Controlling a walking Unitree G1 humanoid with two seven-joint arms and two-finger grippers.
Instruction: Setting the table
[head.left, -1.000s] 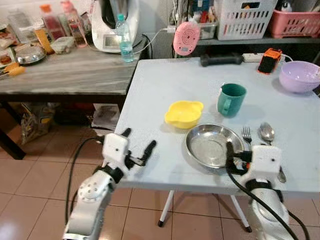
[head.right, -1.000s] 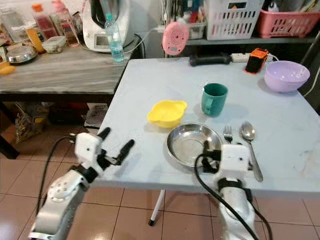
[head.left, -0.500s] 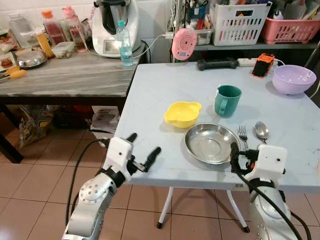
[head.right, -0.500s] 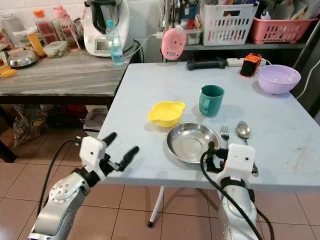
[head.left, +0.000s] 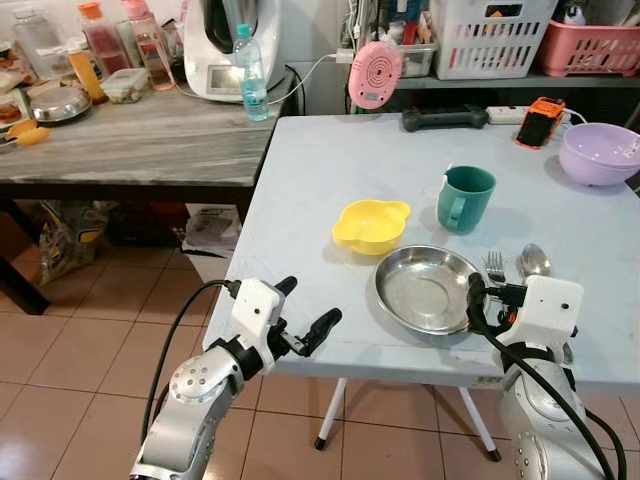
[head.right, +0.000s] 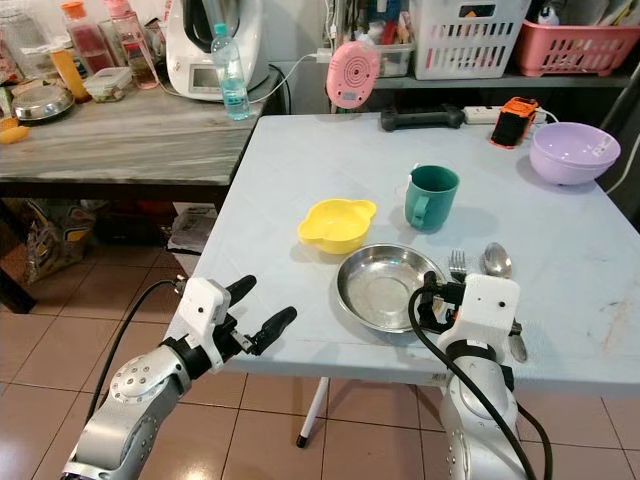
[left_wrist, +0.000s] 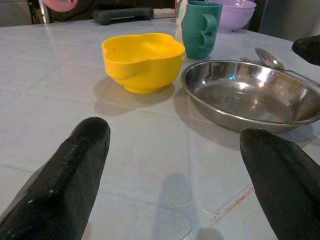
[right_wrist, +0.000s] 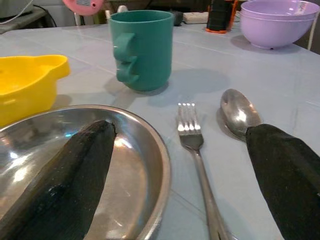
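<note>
While the round steel plate (head.left: 428, 288) is lying near the front edge of the pale grey surface (head.left: 320, 170), its shallow polished well is catching glints of light. Just beyond it, a glossy yellow plastic bowl (head.left: 370, 224) with a lobed, wavy rim is standing to the left, and a matte teal mug (head.left: 464, 198) with a moulded handle is standing upright to the right, both apart from the plate. Beside the plate's right rim, a metal fork (right_wrist: 195, 150) and a spoon (right_wrist: 239, 111) are lying parallel, tines and bowl pointing away from the robot.

The right gripper (head.left: 498, 300) is hovering over this spot with its jaws spread wide: one black finger is hanging over the plate's well and the other over the spoon's handle, with the fork between them; it is gripping nothing. Neither finger is touching the plate.

The left gripper (head.left: 300, 318) is reaching at the surface's front left edge, jaws wide apart and empty, aimed toward the yellow bowl.

Farther back, a smooth lilac bowl (head.left: 600, 152) is sitting near the right rear corner, an orange device (head.left: 536, 122) next to it.
</note>
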